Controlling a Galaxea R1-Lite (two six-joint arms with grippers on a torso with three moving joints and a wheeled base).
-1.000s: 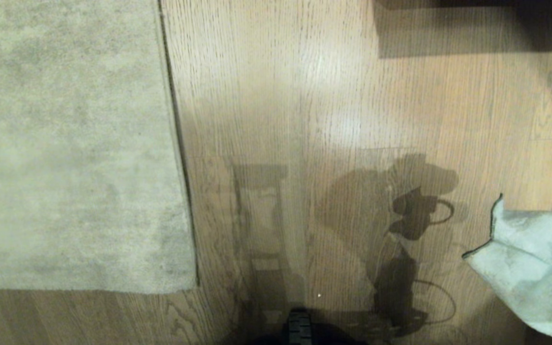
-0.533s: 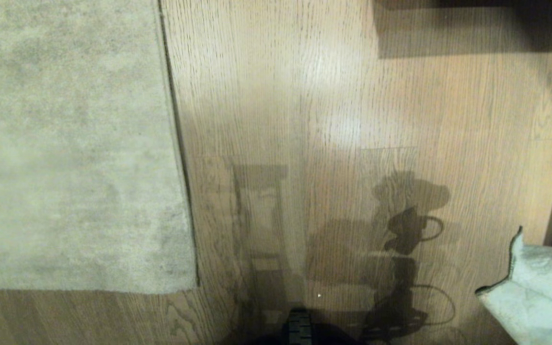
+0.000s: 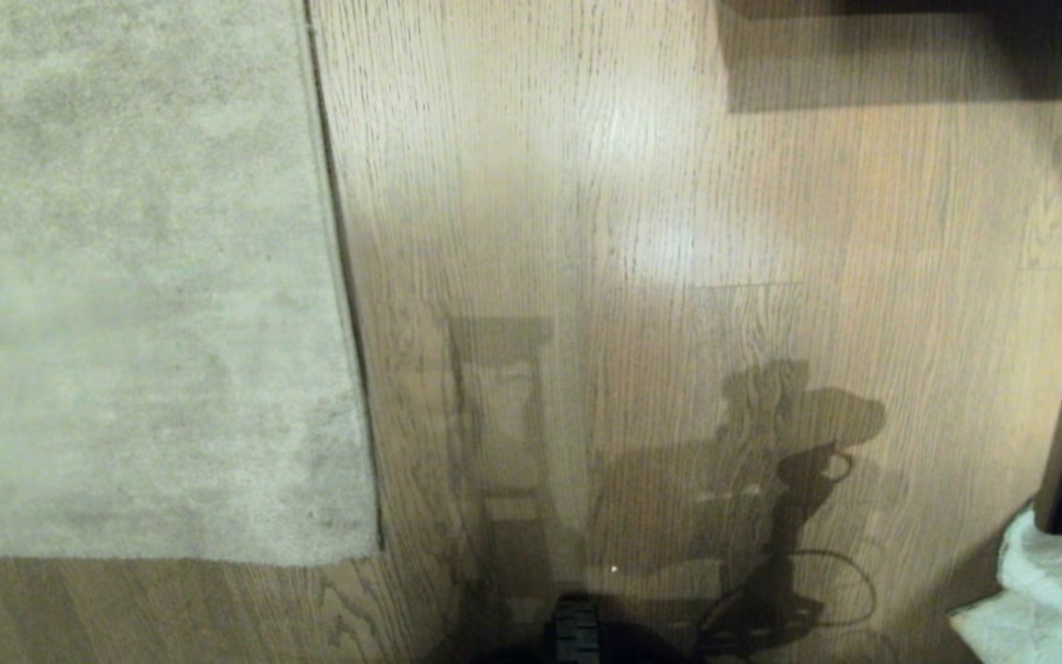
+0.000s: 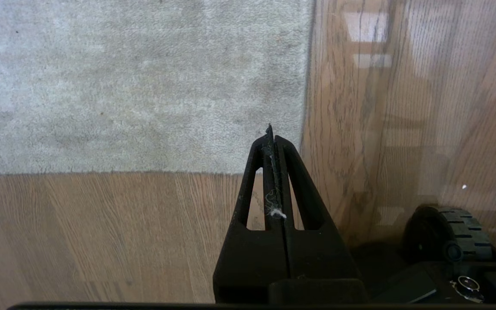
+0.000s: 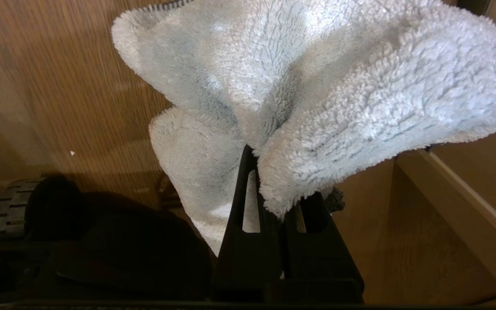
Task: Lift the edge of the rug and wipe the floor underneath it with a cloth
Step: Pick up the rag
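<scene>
Right gripper clamped on the cloth, held above the floor at right. Left gripper pinched closed, empty, near the rug edge lying flat.

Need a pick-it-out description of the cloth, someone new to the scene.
Start at the big beige rug on the wood floor, then go to the opposite, right side of the head view, bottom corner. There the cloth hangs pinched in the right gripper. It is the only pale blue-white, fluffy thing in sight.
</scene>
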